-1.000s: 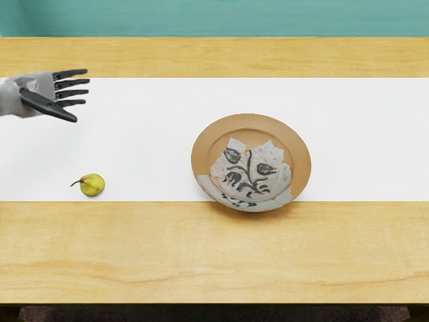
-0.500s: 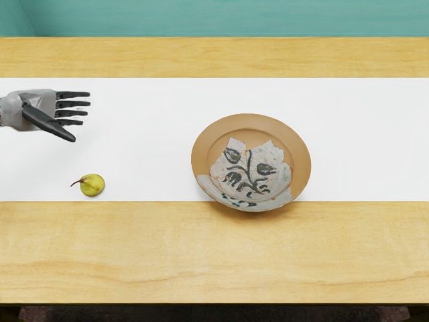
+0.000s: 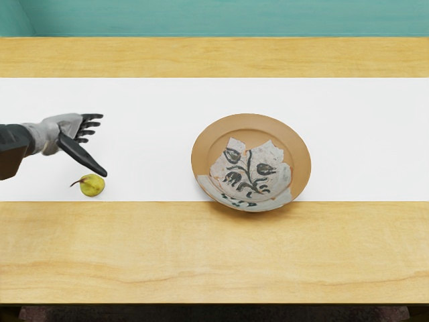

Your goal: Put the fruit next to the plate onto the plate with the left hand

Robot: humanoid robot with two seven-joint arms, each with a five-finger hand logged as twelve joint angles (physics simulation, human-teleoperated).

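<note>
A small yellow-green pear (image 3: 92, 186) with a brown stem lies on the white runner, well to the left of the plate. The brown plate (image 3: 251, 132) with a grey-white flower pattern sits at the middle of the table and holds nothing. My left hand (image 3: 84, 137) comes in from the left edge and hovers just above and behind the pear. Its fingers are spread, and the dark thumb (image 3: 84, 155) points down toward the fruit, its tip right at the pear's top. The right arm does not show.
The white runner (image 3: 167, 121) crosses the wooden table (image 3: 214, 248) from left to right. A teal wall runs along the far edge.
My left hand has come down and slightly right toward the pear, with more of the dark forearm now showing. The pear and plate have not moved.
</note>
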